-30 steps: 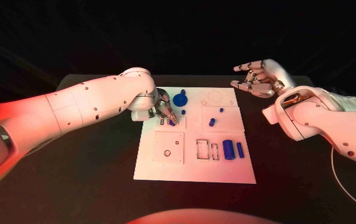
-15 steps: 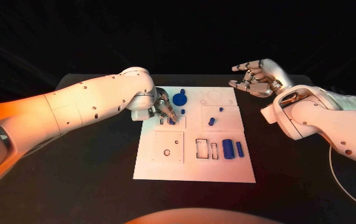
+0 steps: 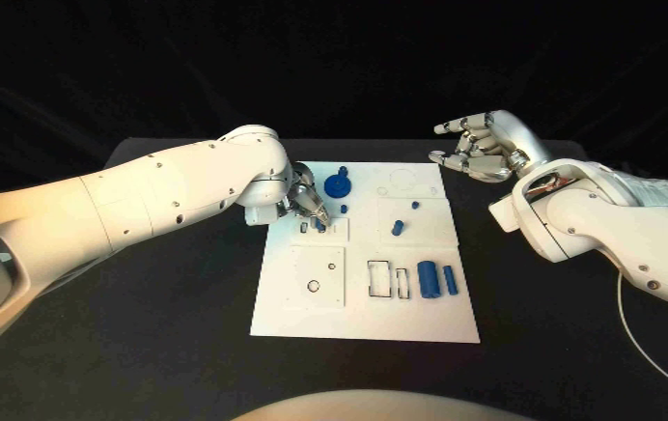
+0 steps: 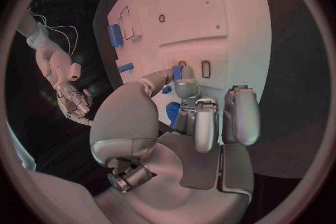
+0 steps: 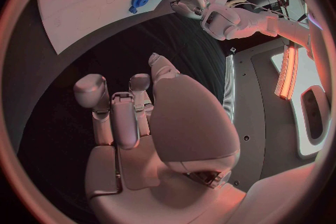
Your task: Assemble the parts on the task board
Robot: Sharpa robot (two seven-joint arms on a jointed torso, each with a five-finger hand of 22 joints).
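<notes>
The white task board (image 3: pixel 365 305) lies in the middle of the black table. My left hand (image 3: pixel 305 202) is low over the board's far left part and pinches a small blue part (image 4: pixel 177 71) between thumb and a finger, its tip down at the board beside two small slots (image 4: pixel 206 68). A round blue part (image 3: pixel 339 186) sits just behind that hand. Small blue pegs (image 3: pixel 399 229) stand mid-board, and a thick blue cylinder (image 3: pixel 429 279) and a thin rod (image 3: pixel 451 281) lie at the near right. My right hand (image 3: pixel 482 147) hangs above the table beyond the board's far right corner, fingers apart, holding nothing.
The left forearm (image 3: pixel 153 199) crosses the table's left side towards the board. The right forearm (image 3: pixel 585 218) stands over the table's right edge. Bare black table (image 3: pixel 167 324) surrounds the board. Outlined recesses (image 3: pixel 380 279) mark the board's near half.
</notes>
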